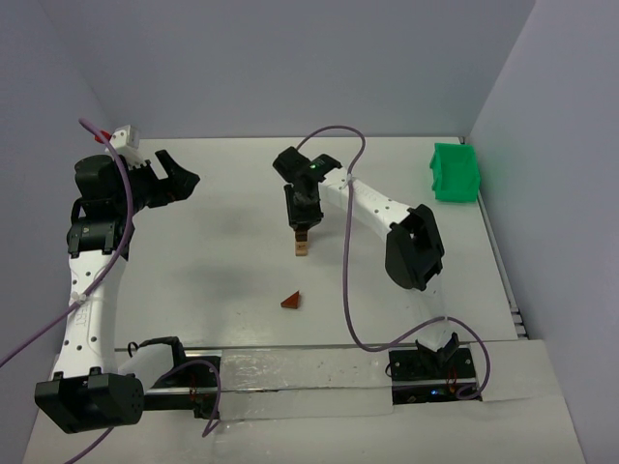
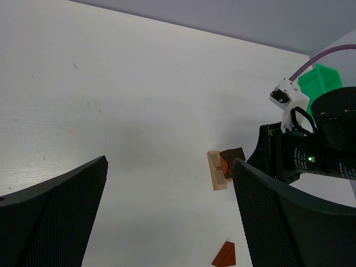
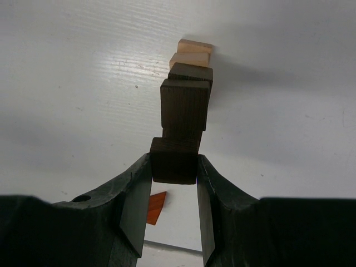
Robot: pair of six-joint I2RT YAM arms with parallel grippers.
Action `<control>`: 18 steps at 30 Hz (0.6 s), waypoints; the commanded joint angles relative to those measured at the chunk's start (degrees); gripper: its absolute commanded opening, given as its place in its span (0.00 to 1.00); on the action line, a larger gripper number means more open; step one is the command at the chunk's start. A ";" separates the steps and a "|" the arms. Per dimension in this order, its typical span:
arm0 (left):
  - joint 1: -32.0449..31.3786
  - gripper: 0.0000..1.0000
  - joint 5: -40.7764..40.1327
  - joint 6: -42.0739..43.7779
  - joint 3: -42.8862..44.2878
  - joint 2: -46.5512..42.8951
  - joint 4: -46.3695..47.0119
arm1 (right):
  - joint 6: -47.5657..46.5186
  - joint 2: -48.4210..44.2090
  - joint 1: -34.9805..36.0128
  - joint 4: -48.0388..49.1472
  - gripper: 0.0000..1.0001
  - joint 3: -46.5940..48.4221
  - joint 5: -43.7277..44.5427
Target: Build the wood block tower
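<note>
The wood block tower [image 1: 302, 248] stands mid-table, light tan pieces [image 3: 191, 54] at its base and dark brown ones [image 3: 185, 103] above. My right gripper [image 3: 173, 167] is right over it, shut on a dark brown block [image 3: 174, 156] that meets the top of the stack. In the left wrist view the tower [image 2: 217, 171] shows beside the right arm. One reddish-brown wedge [image 1: 291, 301] lies loose on the table nearer the arm bases. At the far left my left gripper [image 1: 184, 179] is open and holds nothing, well away from the tower.
A green bin [image 1: 455, 172] sits at the far right against the wall. The right arm's purple cable [image 1: 346, 280] loops across the table just right of the wedge. Grey walls close in the back and both sides.
</note>
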 commanded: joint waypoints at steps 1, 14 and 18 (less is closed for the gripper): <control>0.37 0.99 0.20 -0.51 0.12 -0.94 3.08 | 1.04 1.39 -0.23 0.13 0.12 2.67 0.82; 0.43 0.99 0.55 -0.51 0.71 -0.31 2.99 | 1.25 1.95 -0.12 0.05 0.14 2.89 1.36; 0.45 0.99 0.64 -0.51 0.82 -0.20 2.99 | 1.25 2.04 -0.14 -0.04 0.17 3.01 1.68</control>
